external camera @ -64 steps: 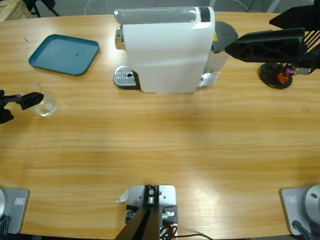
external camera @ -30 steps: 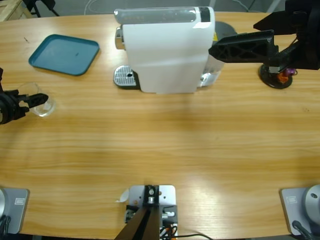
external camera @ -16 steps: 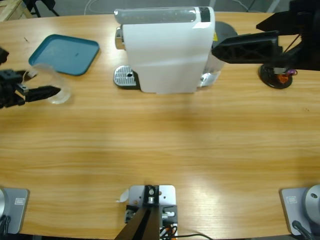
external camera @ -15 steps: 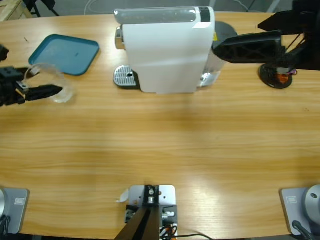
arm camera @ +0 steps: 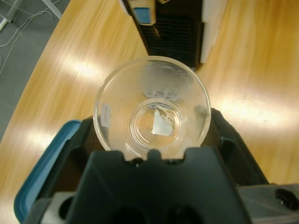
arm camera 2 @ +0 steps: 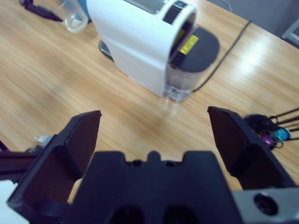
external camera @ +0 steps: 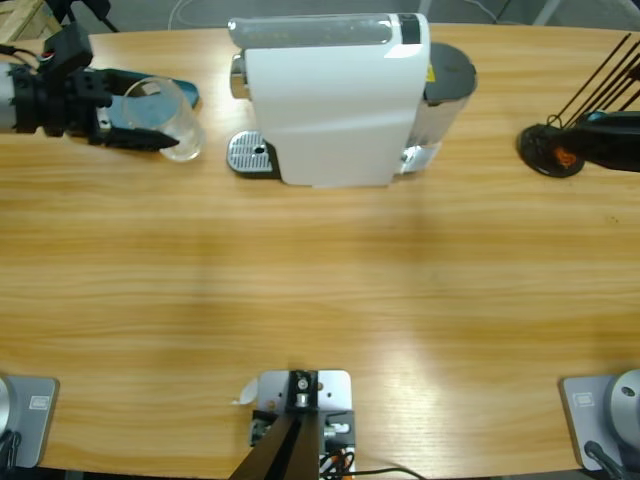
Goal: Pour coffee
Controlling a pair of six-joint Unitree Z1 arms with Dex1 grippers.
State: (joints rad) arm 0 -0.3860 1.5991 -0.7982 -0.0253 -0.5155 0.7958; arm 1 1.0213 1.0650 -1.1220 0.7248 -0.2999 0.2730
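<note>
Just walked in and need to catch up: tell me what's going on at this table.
The left gripper holds a clear glass tumbler just left of the white coffee machine and its drip tray, above the edge of the teal tray. The glass looks essentially empty in the left wrist view. The right gripper is open, holds nothing, and sits back near the capsule stand at the table's right end.

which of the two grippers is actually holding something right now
The left gripper: its jaws clamp the clear glass tumbler. The right gripper is open and empty.
</note>
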